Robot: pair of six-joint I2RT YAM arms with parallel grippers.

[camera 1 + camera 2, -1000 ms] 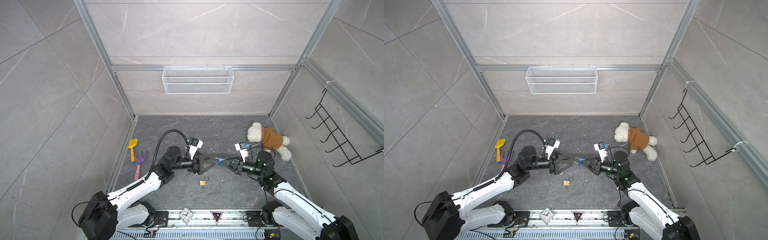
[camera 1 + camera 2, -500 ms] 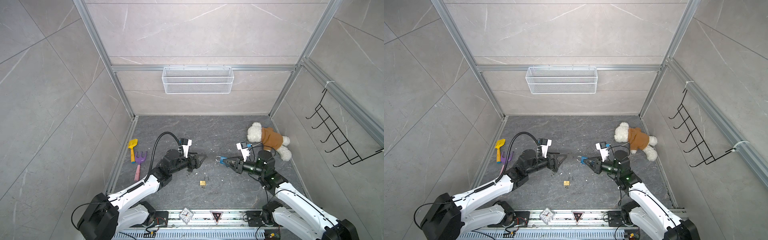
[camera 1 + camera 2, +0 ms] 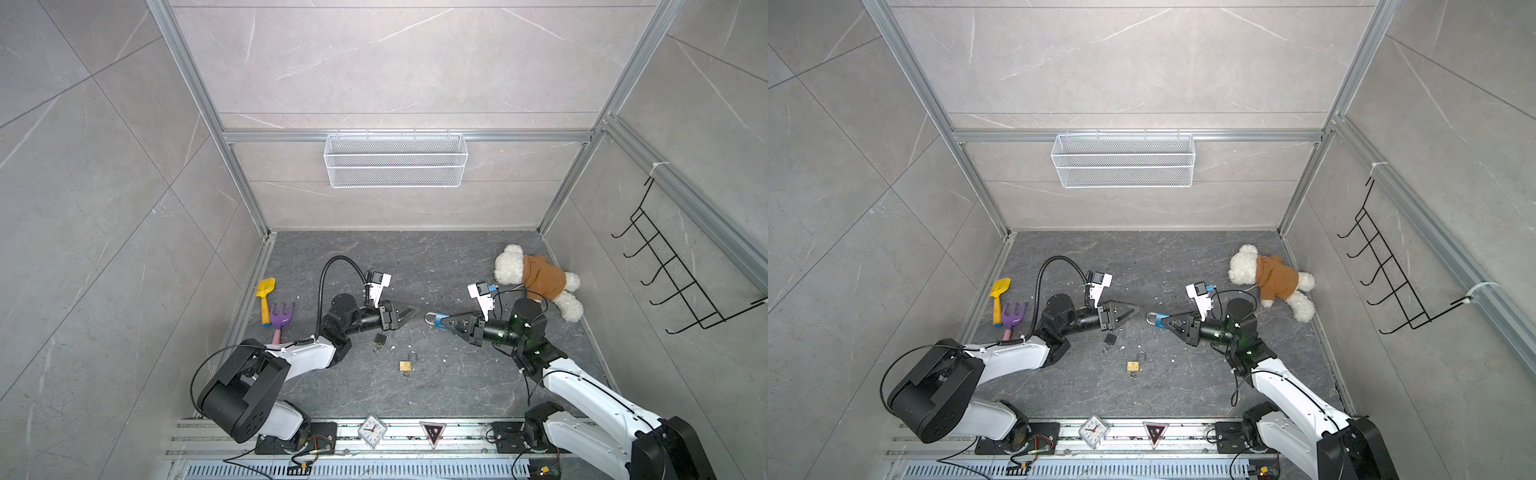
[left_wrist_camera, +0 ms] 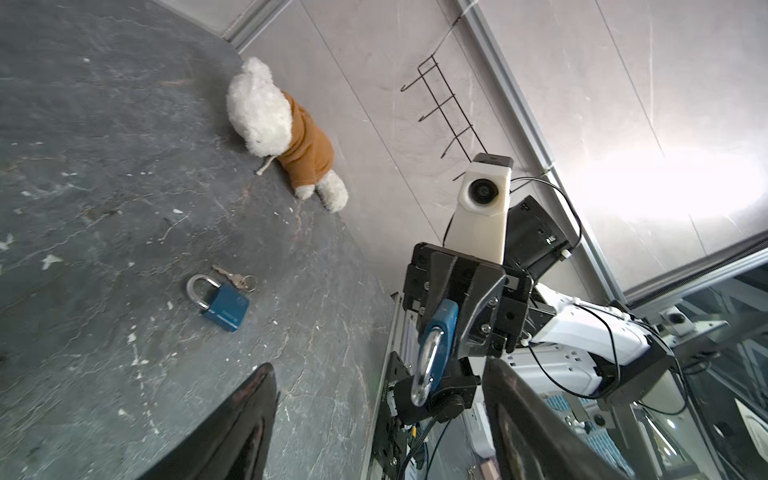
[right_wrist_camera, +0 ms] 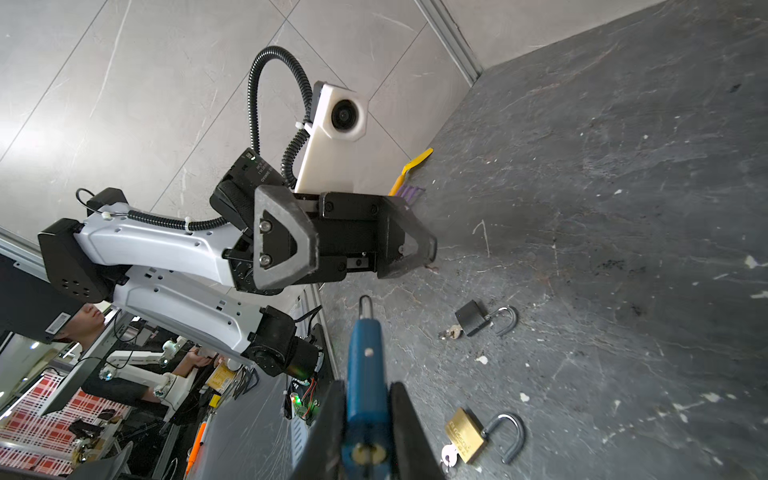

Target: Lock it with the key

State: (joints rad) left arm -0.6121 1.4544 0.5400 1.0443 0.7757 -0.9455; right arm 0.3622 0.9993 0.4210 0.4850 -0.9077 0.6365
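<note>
Blue padlock point(image 3: 435, 320) is held above the floor, a little right of the middle; we describe the scene around it from the left side.

By the left wall we see a yellow toy shovel point(image 3: 265, 291) and, just beside it on the right, a purple toy rake point(image 3: 281, 312). Both lie flat on the dark floor point(image 3: 415, 257).

The left gripper point(image 3: 415, 311) points to the right, above the floor. Its jaws are spread and nothing is between them. Below it and slightly nearer lies a black padlock point(image 3: 379, 338) with its shackle swung out and a small key point(image 5: 451, 332) at its body. Further right and nearer, a brass padlock point(image 3: 406, 365) lies flat, its shackle also open, with another key point(image 5: 448, 455) at its bottom end.

The right gripper point(image 3: 445, 322) points to the left, toward the left gripper; the two tips are near but apart. It is clenched on the body of the blue padlock. The shackle sticks out toward the left gripper, and the keyhole end faces back to the right wrist.

In the left wrist view a second blue padlock point(image 4: 226, 305) lies on the floor with keys on a ring point(image 4: 239, 280) just beside its shackle; we cannot find it in the top views.

At the far right, near the wall, a white teddy bear point(image 3: 536, 278) in a brown hoodie lies on the floor.
</note>
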